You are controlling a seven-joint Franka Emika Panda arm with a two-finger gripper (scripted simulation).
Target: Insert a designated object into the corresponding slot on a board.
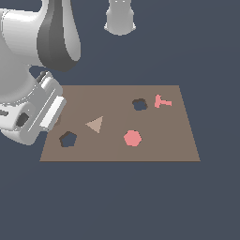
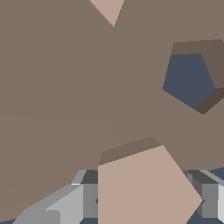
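Note:
The tan pentagon block sits between my gripper's fingers in the wrist view, and its side face shows it lifted a little off the brown board. In the exterior view my gripper hangs over the board's edge on that view's left, and its hand hides the block. The dark pentagon slot lies just beside the gripper, empty. It also shows in the wrist view, a short way from the block.
A tan triangle lies near the slot; its tip shows in the wrist view. A pink-red hexagon, a dark lobed hole and a pink T-shaped piece lie toward the exterior view's right. My own grey-white base stands behind the board.

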